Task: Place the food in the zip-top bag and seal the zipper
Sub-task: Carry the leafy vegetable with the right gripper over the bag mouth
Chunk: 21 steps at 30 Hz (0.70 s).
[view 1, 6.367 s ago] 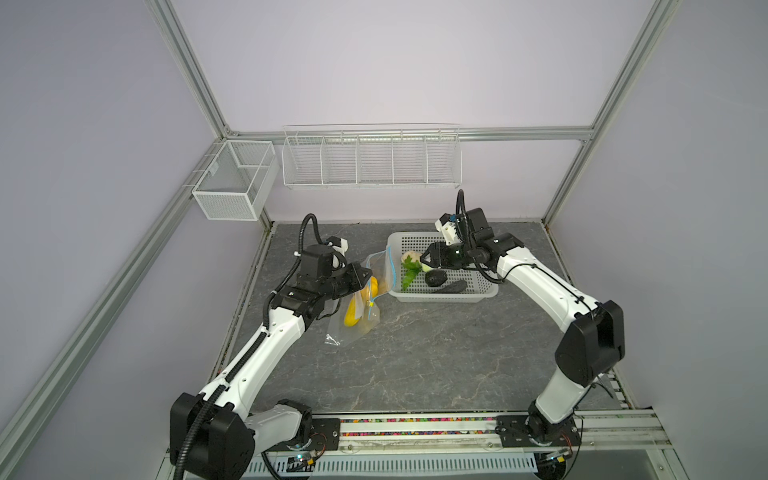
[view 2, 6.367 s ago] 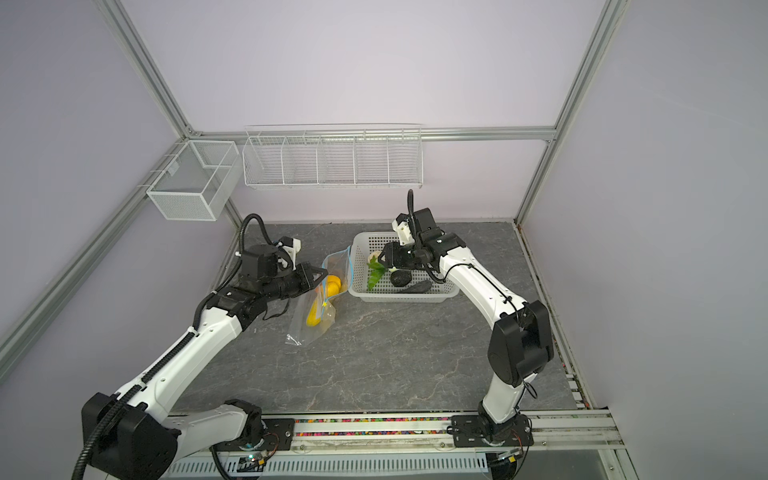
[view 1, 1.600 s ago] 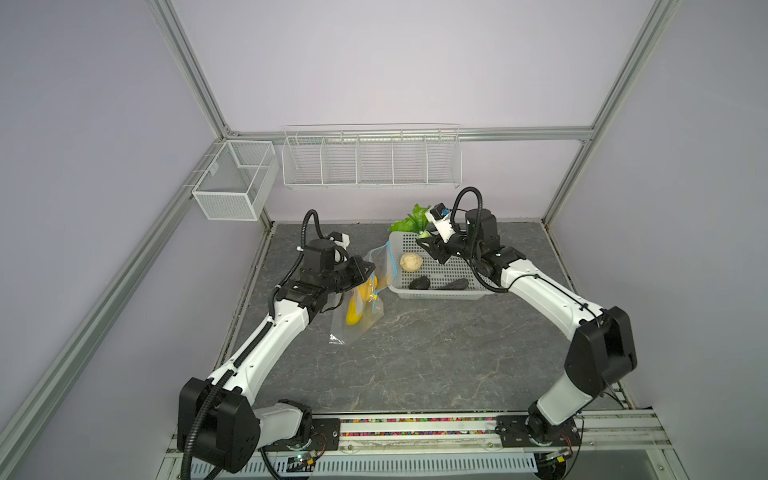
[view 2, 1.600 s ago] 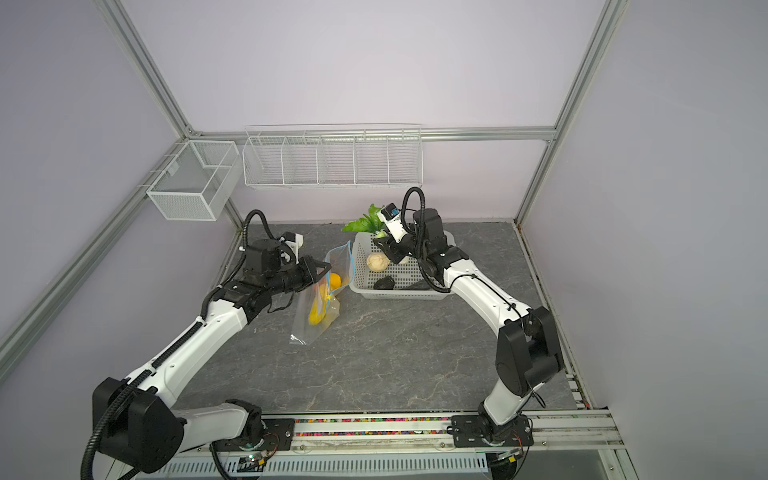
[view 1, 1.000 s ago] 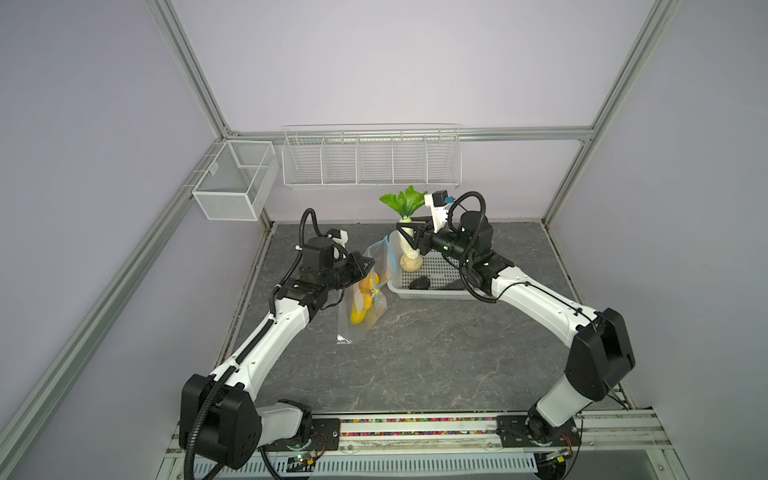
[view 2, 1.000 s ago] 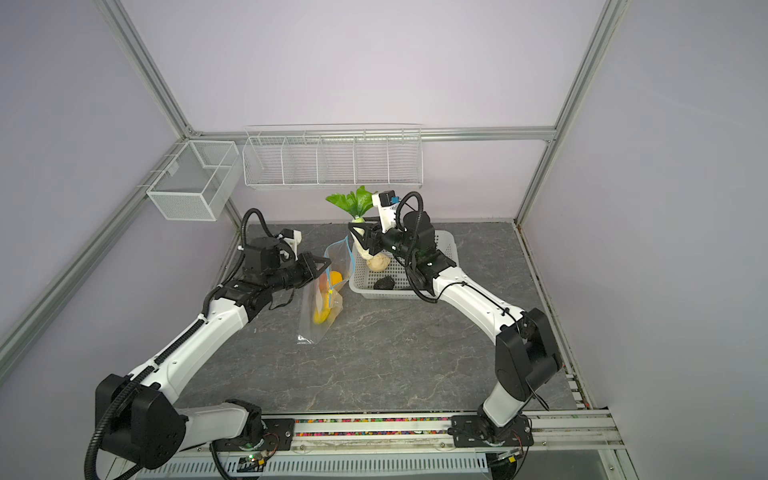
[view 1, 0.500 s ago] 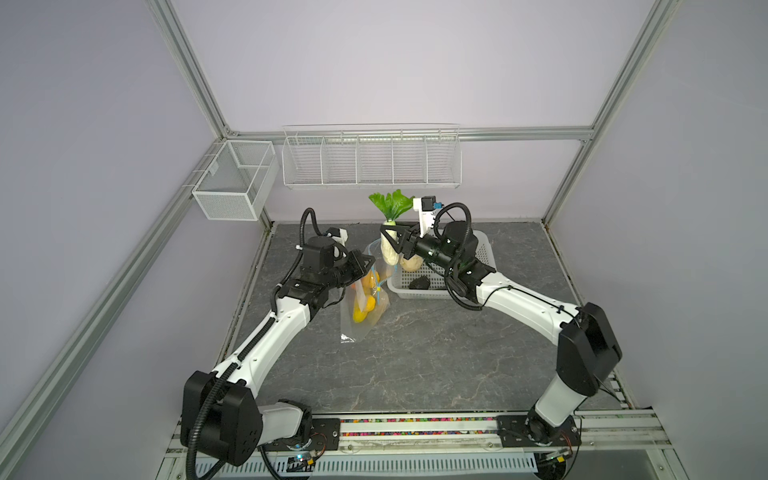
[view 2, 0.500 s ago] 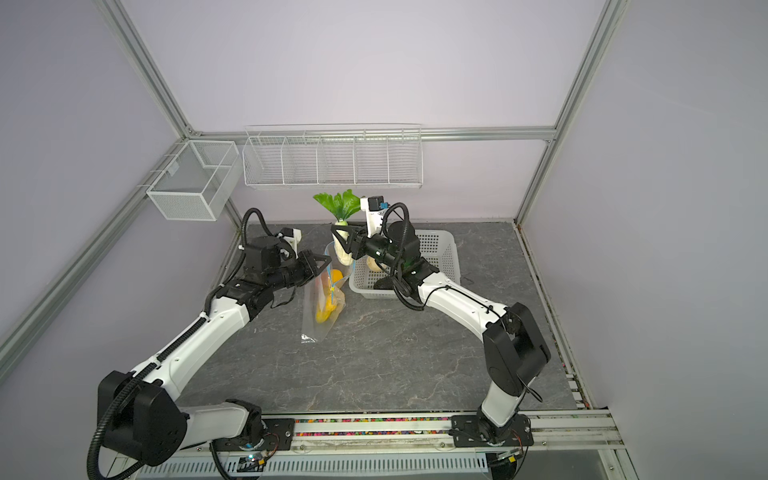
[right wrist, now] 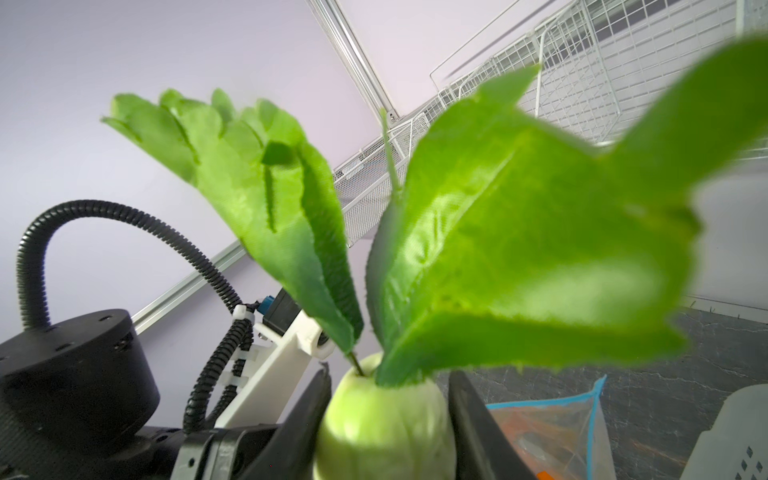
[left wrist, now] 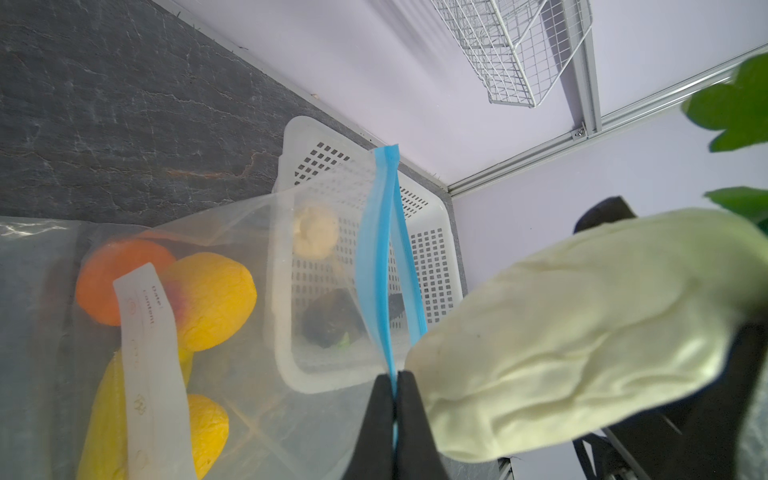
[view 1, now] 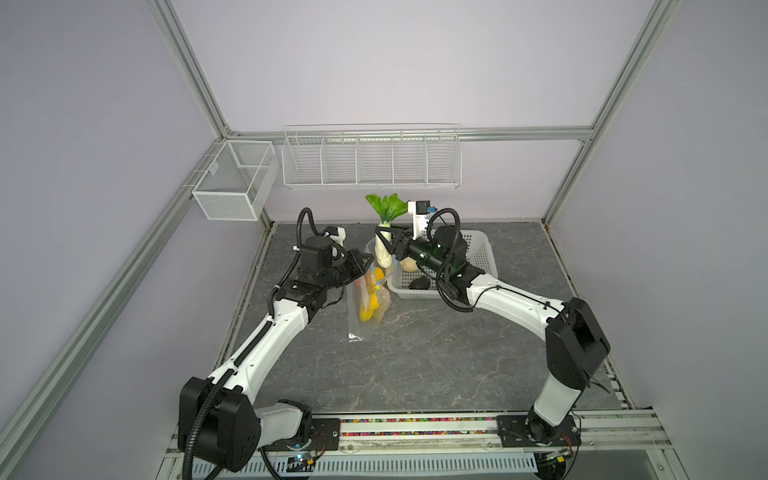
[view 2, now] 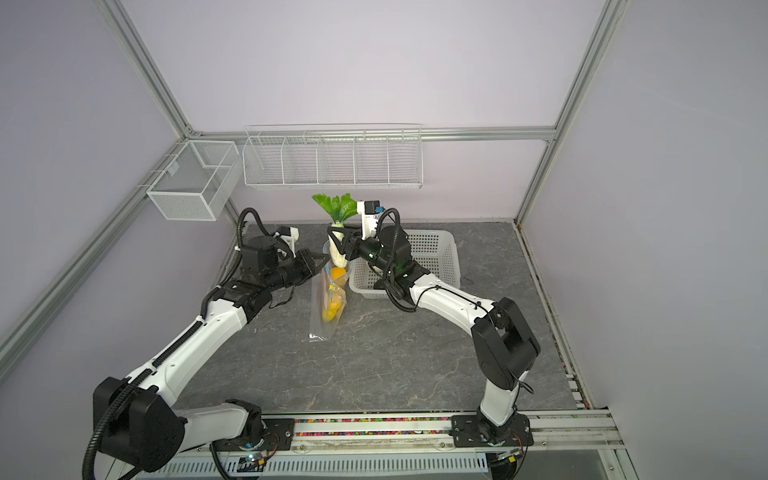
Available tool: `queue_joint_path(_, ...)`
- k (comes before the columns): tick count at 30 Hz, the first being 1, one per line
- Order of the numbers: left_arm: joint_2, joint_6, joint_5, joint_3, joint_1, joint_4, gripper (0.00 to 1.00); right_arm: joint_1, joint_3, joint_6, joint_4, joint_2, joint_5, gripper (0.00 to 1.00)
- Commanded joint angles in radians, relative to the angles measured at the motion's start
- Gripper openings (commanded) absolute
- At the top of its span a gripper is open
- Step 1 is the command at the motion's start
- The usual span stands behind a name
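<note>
One cabbage (view 1: 382, 254) (in right tool (view 1: 390, 248)); one cauliflower (view 1: 409, 264), one avocado (view 1: 418, 284) in basket (view 1: 478, 252).

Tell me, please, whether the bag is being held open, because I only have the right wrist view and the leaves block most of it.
Observer: Yes. The left hand is shut on the blue zipper and holds the bag up with its mouth slightly parted.
Operator: Where is my vegetable relative to that mouth?
Observer: In a top view, the white vegetable has its lower tip right at the mouth and its leaves pointing up. I cannot tell whether the tip is inside.
Operator: What is in the basket?
Observer: A pale round piece and a dark piece lie in the white basket.
</note>
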Motion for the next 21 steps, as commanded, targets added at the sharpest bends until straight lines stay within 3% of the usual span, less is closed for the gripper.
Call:
queue_joint_path(1,-0.023,0.001,0.001,-0.007,0.006,0.030,0.00,0.012,-0.004,0.030,0.049,0.013,0.042,0.31)
queue_joint_path(21,0.020,-0.008,-0.001,-0.027,0.021,0.056,0.00,0.032,-0.032,0.046,0.065,0.040,0.051,0.33)
